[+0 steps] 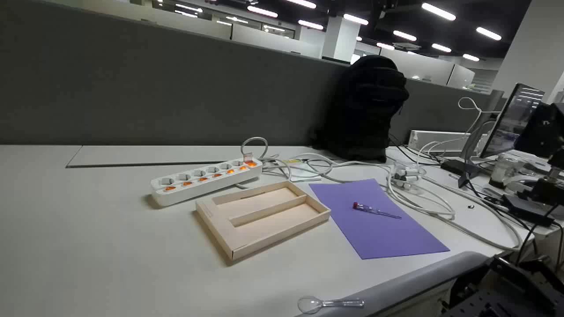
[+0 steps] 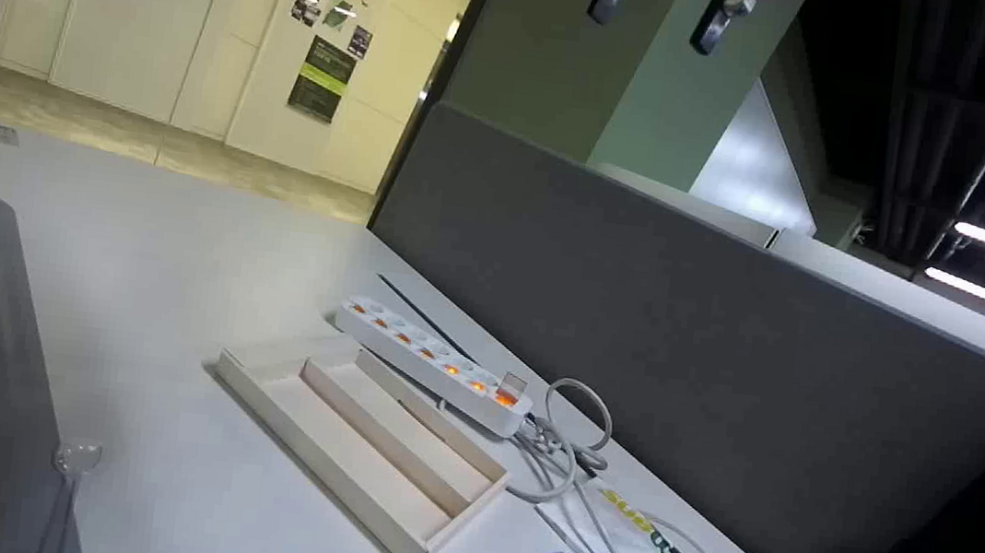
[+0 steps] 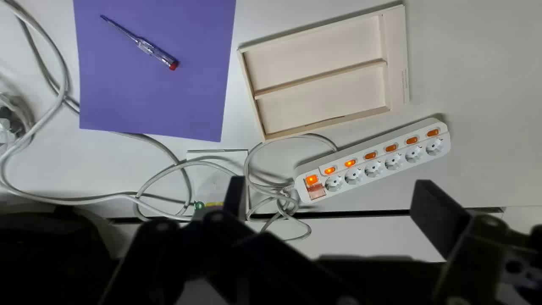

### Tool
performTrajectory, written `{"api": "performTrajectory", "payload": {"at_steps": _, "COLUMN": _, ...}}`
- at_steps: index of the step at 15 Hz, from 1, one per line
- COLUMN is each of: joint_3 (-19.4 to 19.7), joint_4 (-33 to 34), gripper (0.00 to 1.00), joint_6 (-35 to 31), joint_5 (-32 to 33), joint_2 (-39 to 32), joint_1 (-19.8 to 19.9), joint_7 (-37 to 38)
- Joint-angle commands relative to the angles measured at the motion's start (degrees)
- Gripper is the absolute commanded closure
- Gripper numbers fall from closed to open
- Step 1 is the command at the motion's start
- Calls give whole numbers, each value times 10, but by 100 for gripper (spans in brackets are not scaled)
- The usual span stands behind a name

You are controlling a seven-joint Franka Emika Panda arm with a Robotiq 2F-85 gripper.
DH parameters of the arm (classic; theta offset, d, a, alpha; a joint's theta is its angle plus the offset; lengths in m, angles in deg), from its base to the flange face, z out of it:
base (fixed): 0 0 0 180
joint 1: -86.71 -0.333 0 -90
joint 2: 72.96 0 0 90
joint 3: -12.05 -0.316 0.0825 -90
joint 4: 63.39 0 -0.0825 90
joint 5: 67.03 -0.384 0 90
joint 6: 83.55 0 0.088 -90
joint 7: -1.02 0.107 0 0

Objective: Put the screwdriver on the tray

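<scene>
The screwdriver is a thin clear tool with a red end cap. It lies on the purple sheet in an exterior view point(image 1: 374, 211) and in the wrist view point(image 3: 148, 47). The pale beige tray, with a raised rim and lengthwise divider, lies beside the sheet in both exterior views point(image 1: 282, 235) point(image 2: 313, 471) and in the wrist view point(image 3: 322, 79). Nothing lies in the tray. My gripper is open, with nothing between its fingers, in the wrist view point(image 3: 332, 198). Its fingertips show high above the desk in an exterior view point(image 2: 658, 17), where the screwdriver is out of view.
The purple sheet point(image 1: 387, 237) lies flat on the desk. A white power strip point(image 1: 207, 180) stands behind the tray. Loose cables point(image 3: 127, 195) run behind the sheet. A black backpack point(image 1: 365, 110) leans on the grey partition. A clear spoon point(image 1: 330, 304) lies at the front edge.
</scene>
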Motion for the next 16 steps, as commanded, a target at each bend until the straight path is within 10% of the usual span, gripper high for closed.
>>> {"api": "performTrajectory", "payload": {"at_steps": 1, "joint_3": 0, "joint_4": 1, "gripper": 0, "joint_6": 1, "joint_5": 0, "joint_2": -1, "joint_1": 0, "joint_7": 0}}
{"api": "performTrajectory", "payload": {"at_steps": 16, "joint_3": 0, "joint_4": -7, "gripper": 0, "joint_6": -55, "joint_5": 11, "joint_2": -22, "joint_1": 13, "joint_7": 25}}
